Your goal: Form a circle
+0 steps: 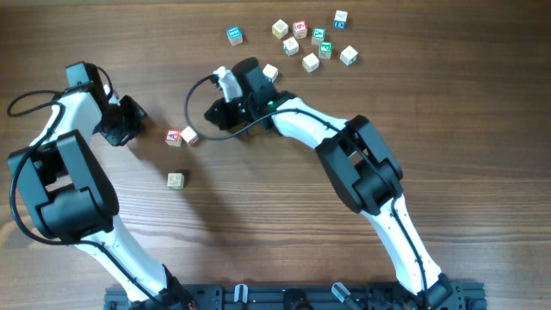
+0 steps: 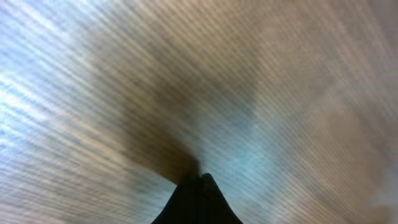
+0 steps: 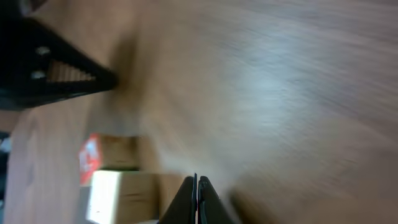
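No circle shows on the table. Two small pale wooden cubes touch each other left of centre: a red-printed cube (image 1: 174,137) and a plain-faced cube (image 1: 189,134). A third cube (image 1: 176,179) lies alone below them. My left gripper (image 1: 139,115) is shut and empty, just left of the pair. My right gripper (image 1: 209,114) is shut and empty, just right of the pair. In the right wrist view the red-printed cube (image 3: 91,159) and the pale cube (image 3: 124,196) lie left of my shut right gripper (image 3: 197,182). The left wrist view shows only blurred wood and my left gripper (image 2: 200,178).
Several cubes printed in blue, green and red are scattered at the back right (image 1: 310,39). One more cube (image 1: 270,72) sits beside the right wrist. The left gripper's black body (image 3: 56,68) appears at the top left of the right wrist view.
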Controlling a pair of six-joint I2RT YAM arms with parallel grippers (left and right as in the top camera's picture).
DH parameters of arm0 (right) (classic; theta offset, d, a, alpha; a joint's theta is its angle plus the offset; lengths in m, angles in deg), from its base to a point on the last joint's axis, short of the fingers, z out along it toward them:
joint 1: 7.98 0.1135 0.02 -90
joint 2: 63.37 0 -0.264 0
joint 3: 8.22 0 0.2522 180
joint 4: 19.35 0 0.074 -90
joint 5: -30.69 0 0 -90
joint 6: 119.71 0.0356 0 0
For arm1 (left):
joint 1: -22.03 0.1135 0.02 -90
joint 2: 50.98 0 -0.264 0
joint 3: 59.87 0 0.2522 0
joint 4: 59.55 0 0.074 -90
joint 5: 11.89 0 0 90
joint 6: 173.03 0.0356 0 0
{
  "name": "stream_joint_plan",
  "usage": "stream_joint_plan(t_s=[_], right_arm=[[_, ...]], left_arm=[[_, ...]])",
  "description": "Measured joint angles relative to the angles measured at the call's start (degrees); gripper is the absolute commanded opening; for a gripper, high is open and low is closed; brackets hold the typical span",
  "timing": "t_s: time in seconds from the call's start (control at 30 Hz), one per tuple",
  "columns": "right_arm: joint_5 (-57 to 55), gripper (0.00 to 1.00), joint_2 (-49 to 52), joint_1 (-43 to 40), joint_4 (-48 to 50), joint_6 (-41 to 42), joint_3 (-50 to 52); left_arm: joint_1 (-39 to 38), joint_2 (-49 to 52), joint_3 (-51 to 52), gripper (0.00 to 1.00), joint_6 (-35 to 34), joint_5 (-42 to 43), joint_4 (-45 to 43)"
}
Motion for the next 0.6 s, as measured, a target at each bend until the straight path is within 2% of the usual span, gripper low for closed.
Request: stream_joint_plan(t_s=[0.1,0.3,0.47,0.6], right_arm=[[-2.32,0.04,0.0,-1.9,-2.05,1.44,0.0],[-5.75,0.04,-0.28,-4.17,-4.2,2.99,-0.57],[-7.5,0.04,-0.57,-3.89,-5.03,3.21,-0.79],[-7.54,0.04,-0.57,-3.89,-5.03,3.21,-0.79]], left_arm=[[-0.28,0.0,0.02,0.04,0.37,3.3,-2.25],[-6.14,0.0,0.07,0.04,8.22,8.98,-4.35],[-11.41,0.0,-0.13,0.04,12.41,6.03,-2.91],[-12.11,0.0,-0.2,0.04,14.1,2.82,0.11]])
